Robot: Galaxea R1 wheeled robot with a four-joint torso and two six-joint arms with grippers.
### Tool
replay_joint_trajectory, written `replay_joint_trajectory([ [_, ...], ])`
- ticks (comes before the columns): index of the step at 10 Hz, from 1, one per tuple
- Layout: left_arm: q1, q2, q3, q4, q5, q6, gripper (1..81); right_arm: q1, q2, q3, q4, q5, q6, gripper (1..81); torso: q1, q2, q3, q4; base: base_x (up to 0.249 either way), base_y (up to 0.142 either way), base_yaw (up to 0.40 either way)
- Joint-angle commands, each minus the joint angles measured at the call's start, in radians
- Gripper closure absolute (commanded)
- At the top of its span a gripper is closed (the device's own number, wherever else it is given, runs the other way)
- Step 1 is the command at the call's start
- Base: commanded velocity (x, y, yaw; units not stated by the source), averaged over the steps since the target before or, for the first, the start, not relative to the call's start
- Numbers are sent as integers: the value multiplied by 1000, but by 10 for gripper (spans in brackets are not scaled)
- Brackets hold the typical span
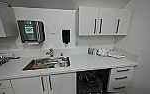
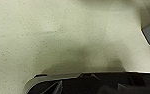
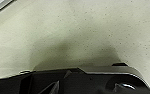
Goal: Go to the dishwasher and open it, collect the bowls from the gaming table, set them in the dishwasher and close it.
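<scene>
The dishwasher [image 1: 92,81] sits under the countertop [image 1: 91,62], right of the sink [image 1: 47,63], w/ its dark inside showing, so it looks open. Can't tell if either gripper is open or closed. Risk: robot may bump the open door b/c it sticks out low.

Dark wrist plate [image 2: 91,83] of the left arm, hanging above speckled floor, facing down. Same pose on the right: dark plate [image 3: 73,81] with a round fitting [image 3: 122,87] at one corner, pointed downward. Fingers not discernible on either side.
</scene>
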Motion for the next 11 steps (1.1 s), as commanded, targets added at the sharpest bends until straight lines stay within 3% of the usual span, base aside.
replay_joint_trajectory([
  [1,-55,0,-19,11,37,0,10,62,17,-41,-21,-43,-1,10,0,0,0,0,0,0,0],
  [4,-57,9,-38,9,38,1,10,57,63,-104,-20,-46,-1,10,0,0,0,0,0,0,0],
  [5,-57,11,-41,11,38,1,10,60,74,-112,-21,-50,-1,10,-64,100,0,0,0,0,0],
  [7,-57,11,-41,11,40,3,10,59,78,-112,-21,-52,-1,10,-82,128,0,0,0,0,0],
  [11,-57,28,-53,13,43,3,10,54,83,-112,-32,-52,-1,10,-171,268,0,0,0,0,0],
])
